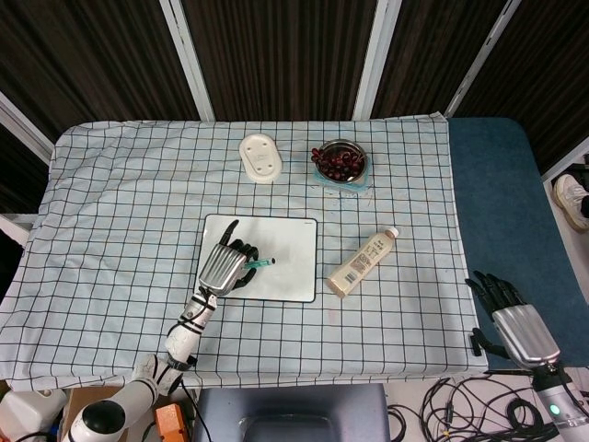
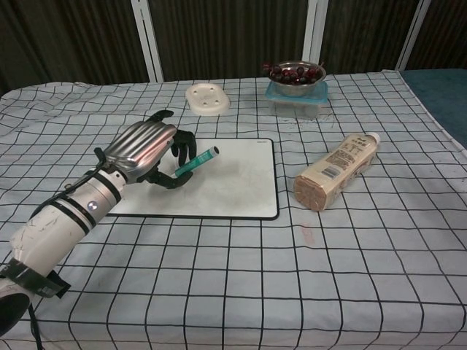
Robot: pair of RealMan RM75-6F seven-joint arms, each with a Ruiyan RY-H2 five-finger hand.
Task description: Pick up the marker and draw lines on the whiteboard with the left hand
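The dark fingers [image 2: 181, 149] of the left hand [image 2: 146, 149] are clamped on the teal marker [image 2: 197, 160], which juts out past them, tilted, over the whiteboard [image 2: 233, 182]. The end beyond the fingers sits clear above the board in the chest view; the other end is buried in the grip, so which end carries the tip cannot be told, nor whether any ink is down. The board surface shows no clear line.

Risks, as I judge them: the marker is held well along its barrel, so pressing down could pivot it in the fingers or slip it out; a flat angle may drag the barrel and not the tip.

Further out from the fingers lie a bottle [image 2: 337, 169], a white dish [image 2: 207, 98] and a bowl of fruit [image 2: 295, 76]. The right hand [image 1: 515, 322] hangs off the table [image 2: 241, 277], fingers apart, holding nothing.
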